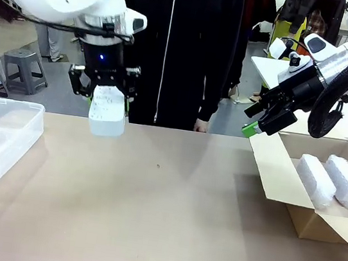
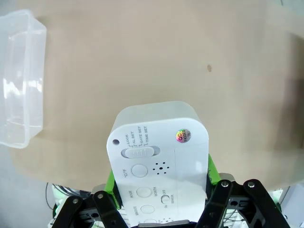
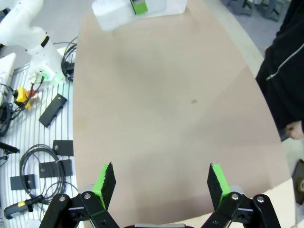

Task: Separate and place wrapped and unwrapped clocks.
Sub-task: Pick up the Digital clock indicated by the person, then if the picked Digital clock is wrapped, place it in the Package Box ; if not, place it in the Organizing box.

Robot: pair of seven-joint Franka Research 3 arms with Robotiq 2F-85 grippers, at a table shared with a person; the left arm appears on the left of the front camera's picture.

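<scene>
My left end effector (image 1: 109, 99) clamped on the bare smooth white plastic clock (image 1: 108, 112) (buttons facing its camera), above the tabletop (image 1: 150, 205), right end effector (image 1: 268, 118) spread apart, two bubble-wrapped clocks (image 1: 332, 182) in the cardboard box (image 1: 307, 217) below it.

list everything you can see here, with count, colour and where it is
unwrapped clock: 1, white, held in the air over the table's left part, buttons facing the wrist camera
wrapped clocks: 2, white in bubble wrap, side by side in the cardboard box
cardboard box: 1, brown, flaps open, table's right edge
plastic tub: 1, clear, table's left edge
table: 1, tan top
stools: 2, grey, floor at far left
person: 1, black zipped jacket, standing at the far side
left gripper: 1, black with green pads, shut on the unwrapped clock
right gripper: 1, black with green pads, open, above the box
</scene>
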